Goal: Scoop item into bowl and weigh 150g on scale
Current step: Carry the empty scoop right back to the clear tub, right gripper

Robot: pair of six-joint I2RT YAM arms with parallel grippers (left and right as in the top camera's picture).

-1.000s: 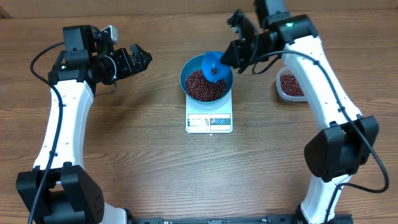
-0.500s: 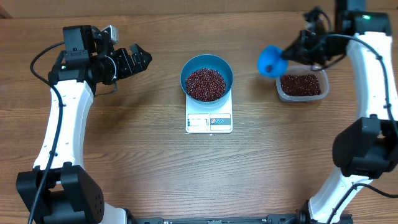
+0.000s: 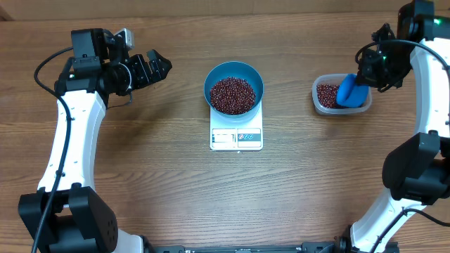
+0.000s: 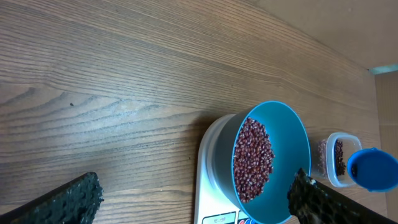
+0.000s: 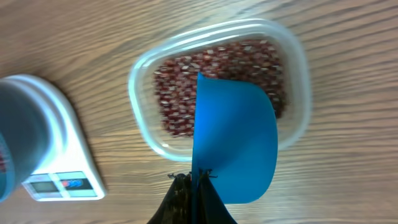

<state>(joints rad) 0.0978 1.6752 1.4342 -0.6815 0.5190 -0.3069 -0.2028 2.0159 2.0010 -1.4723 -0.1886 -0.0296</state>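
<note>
The blue bowl (image 3: 234, 70) sits on the white scale (image 3: 236, 138) and holds a heap of red-brown beans (image 3: 233, 94). My right gripper (image 3: 364, 79) is shut on the handle of a small blue scoop (image 3: 351, 91). The scoop is tilted down above a clear tub (image 3: 316, 98) of beans at the right. In the right wrist view the scoop (image 5: 239, 143) covers part of the tub's beans (image 5: 174, 93), and my fingers meet at its handle (image 5: 198, 177). My left gripper (image 3: 156, 67) hangs open and empty, well left of the bowl (image 4: 292, 143).
The scale's display and buttons (image 3: 236, 138) face the front edge. The tub (image 5: 143, 81) stands to the right of the scale (image 5: 56, 162), with bare wood between them. Both arm bases stand at the front corners.
My right arm carried the scoop from over the bowl rightwards and brought it above the tub. The left arm has not moved.
</note>
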